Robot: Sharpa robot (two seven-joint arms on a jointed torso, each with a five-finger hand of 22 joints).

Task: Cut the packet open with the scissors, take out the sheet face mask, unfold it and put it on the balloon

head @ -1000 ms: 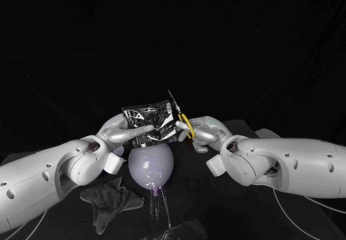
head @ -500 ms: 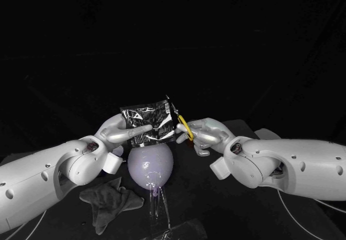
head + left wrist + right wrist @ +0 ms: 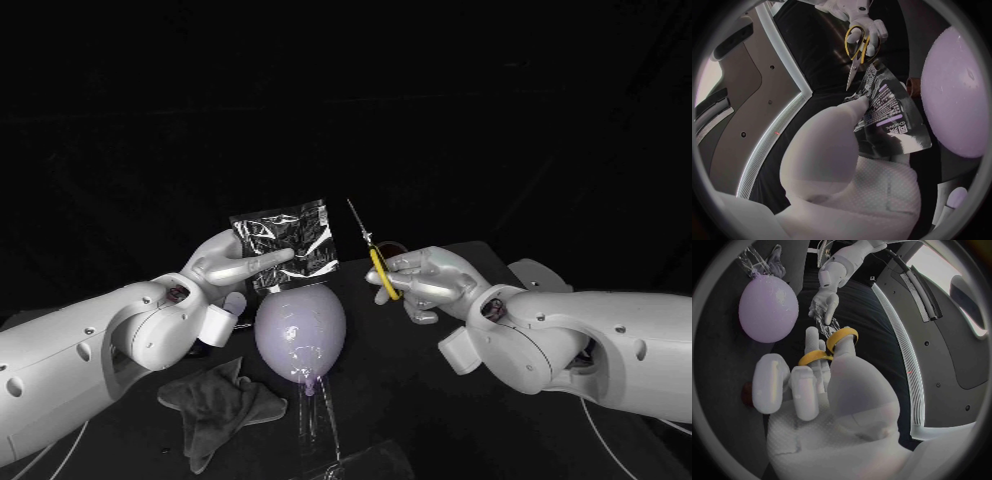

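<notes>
Pinching the foil packet (image 3: pixel 286 240) with the thumb reaching to its middle, the left hand (image 3: pixel 231 265) may let it twist when the yellow-handled scissors (image 3: pixel 374 251), clamped in the right hand (image 3: pixel 426 282), bite it.

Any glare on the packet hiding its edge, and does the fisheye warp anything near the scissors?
Head view: packet foil glints in patches, edges readable against the dark; scissors blades distinct. Left wrist view: glare on the packet's lower edge, print legible; straight edges bend toward the rim.

Looks like a robot lab stage: black table (image 3: pixel 411 385) set against a creased black backdrop (image 3: pixel 346 90).
</notes>
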